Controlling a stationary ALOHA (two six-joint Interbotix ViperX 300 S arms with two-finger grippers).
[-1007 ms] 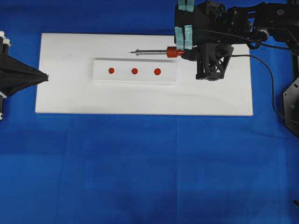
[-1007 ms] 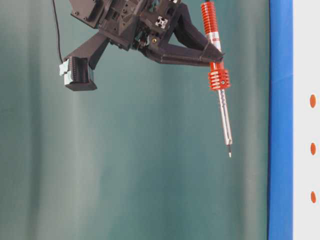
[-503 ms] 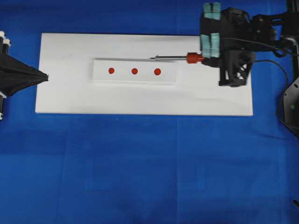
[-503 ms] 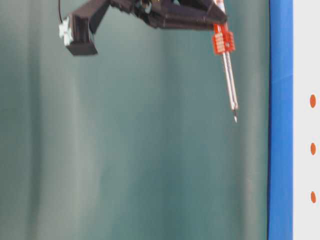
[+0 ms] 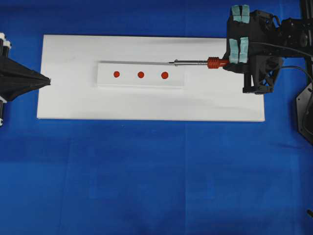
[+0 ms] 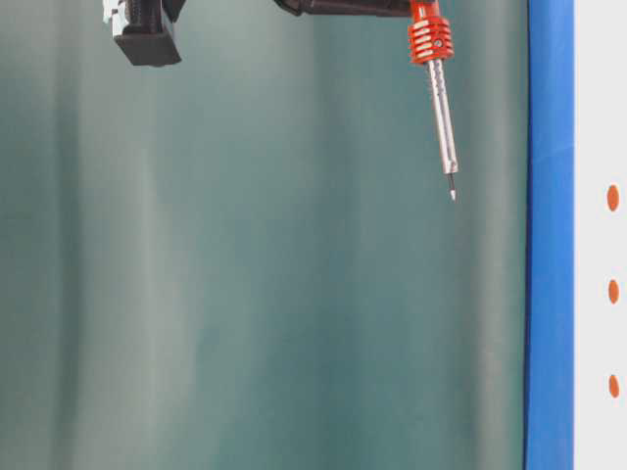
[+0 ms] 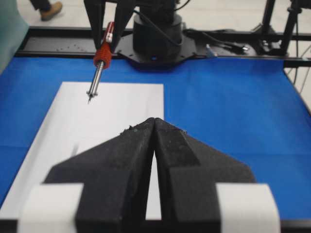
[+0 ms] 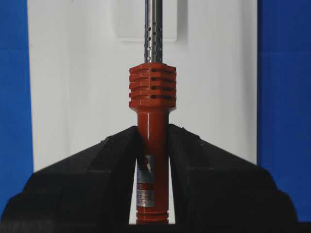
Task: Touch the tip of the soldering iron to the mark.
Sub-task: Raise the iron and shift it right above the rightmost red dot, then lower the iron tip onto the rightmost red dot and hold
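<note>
My right gripper is shut on the soldering iron by its red-orange handle, holding it in the air above the white board. Its silver shaft points left, and the tip hangs over the right end of the raised white strip. The strip carries three red marks; the tip is just up-right of the rightmost mark. In the table-level view the tip hangs clear of the surface. My left gripper is shut and empty at the board's left edge, and it shows in the left wrist view.
Blue cloth covers the table around the board. The iron's black cord loops off to the right beside the right arm's base. The middle mark and left mark lie further left on the strip.
My right gripper has carried the iron to the right and a little toward the front; the tip went from above the strip's middle to its right end. The left arm has not moved.
</note>
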